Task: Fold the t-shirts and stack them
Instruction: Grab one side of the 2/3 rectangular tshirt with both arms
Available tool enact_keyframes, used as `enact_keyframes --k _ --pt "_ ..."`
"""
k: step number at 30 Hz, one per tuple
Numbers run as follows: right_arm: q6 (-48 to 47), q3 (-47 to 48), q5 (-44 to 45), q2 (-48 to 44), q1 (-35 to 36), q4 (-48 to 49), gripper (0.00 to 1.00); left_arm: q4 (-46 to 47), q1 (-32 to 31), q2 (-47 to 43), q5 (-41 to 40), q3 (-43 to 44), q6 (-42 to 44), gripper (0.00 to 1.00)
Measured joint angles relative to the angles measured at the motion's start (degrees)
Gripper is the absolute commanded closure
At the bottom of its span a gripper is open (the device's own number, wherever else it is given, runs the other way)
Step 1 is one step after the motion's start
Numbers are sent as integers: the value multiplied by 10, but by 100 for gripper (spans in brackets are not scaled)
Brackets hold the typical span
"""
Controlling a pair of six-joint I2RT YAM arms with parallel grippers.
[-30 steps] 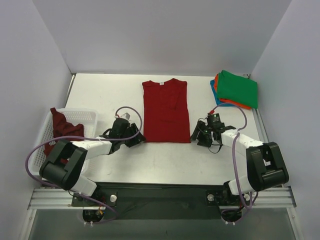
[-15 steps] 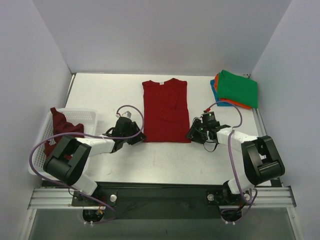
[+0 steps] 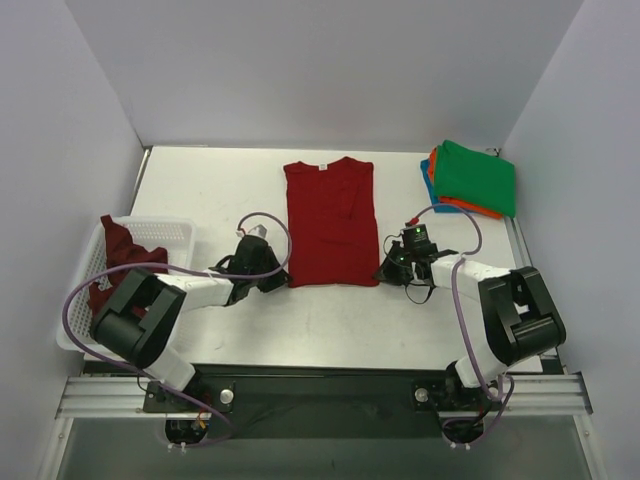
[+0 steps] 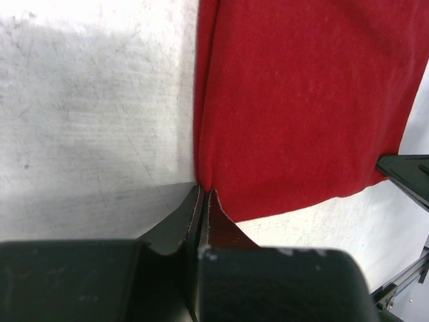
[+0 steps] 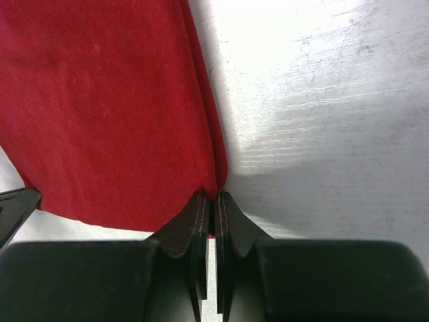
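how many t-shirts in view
5: red t-shirt flat at centre, maroon t-shirt in the basket at left, green t-shirt over orange t-shirt and blue t-shirt, folded in a stack far right. More may hide underneath.

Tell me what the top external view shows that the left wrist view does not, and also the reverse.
Only the top external view shows the bright red cloth t-shirt from collar to hem, the stack of folded green, orange and blue t-shirts, and the white plastic mesh basket holding the dark maroon t-shirt. Only the left wrist view shows the left gripper closed on the red cloth's folded side edge, and fine scratches on the grey-white table. Both share the red t-shirt's near left corner, with the left gripper at it.
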Motion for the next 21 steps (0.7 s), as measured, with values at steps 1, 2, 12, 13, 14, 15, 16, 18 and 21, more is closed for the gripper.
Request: enact_keyframes --k 1,2,12,13,14,15,16,18,21 --pt "0 0 -1 -1 0 0 100 -4 -2 -2 0 0 -2 100" --pt "0 -2 -1 -2 0 -1 100 -11 -4 -7 0 -1 -2 100" --pt "2 -132 -16 -160 7 -37 100 -92 -61 -188 -5 -110 -23 100" --pt "4 -149 -19 -184 12 -42 100 -103 -74 -209 -10 -121 -27 100" --pt "6 -165 -20 -209 17 -50 100 -116 -86 -232 -12 -133 -34 100" --pt "9 -179 -21 -233 24 -59 100 -126 -97 -253 -15 -142 -40 100" --pt "16 -195 -21 -262 33 -69 100 -136 -110 -273 -20 -153 -47 100" --pt "26 -221 -21 -311 47 -87 100 -158 -134 -317 -33 -170 -64 100" --pt "41 -247 -18 -387 68 -128 100 -191 -176 -375 -54 -187 -90 100"
